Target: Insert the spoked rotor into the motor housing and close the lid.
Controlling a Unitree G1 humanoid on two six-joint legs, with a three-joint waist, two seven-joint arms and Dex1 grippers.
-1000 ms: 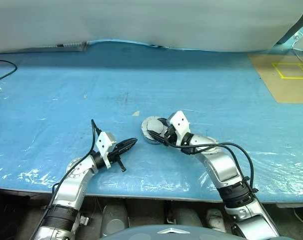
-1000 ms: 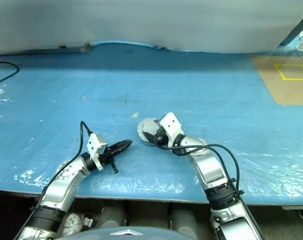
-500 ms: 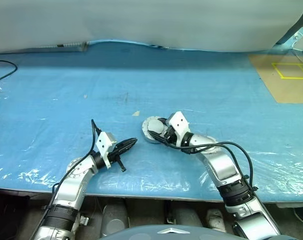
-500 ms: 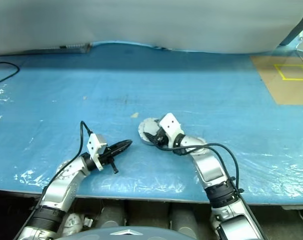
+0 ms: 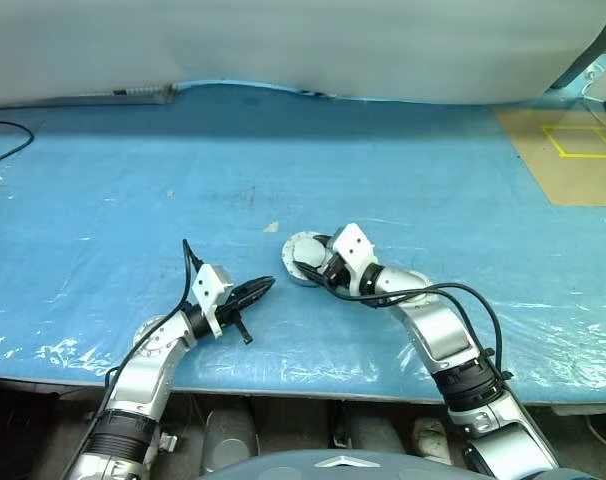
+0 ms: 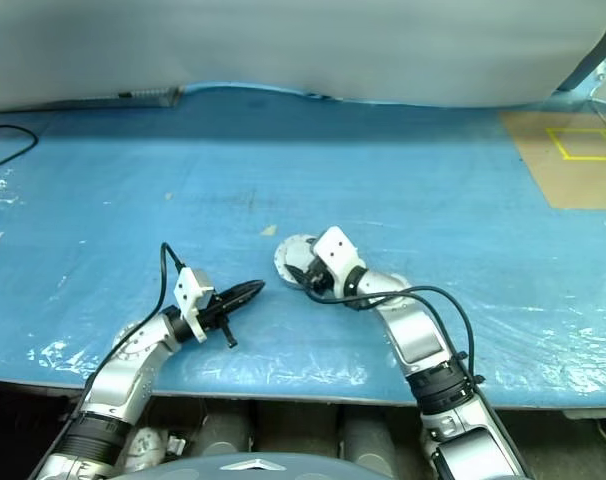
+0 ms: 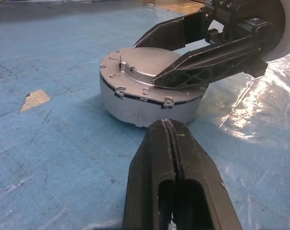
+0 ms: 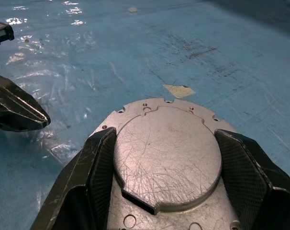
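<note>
Lower left of the head views, the left gripper (image 5: 264,288) rests low over the blue plastic-covered table (image 5: 433,190), its two black fingers (image 7: 171,158) pressed together on nothing, tips pointing toward centre. Just beside those tips, at lower centre, sits the short round silver metal motor housing (image 7: 150,103), its flat grey-silver scratched lid (image 8: 166,155) seated on top. Right of that, the right gripper (image 5: 318,262) has its black fingers (image 8: 94,165) spread and set against the raised round centre of the lid from either side.
</note>
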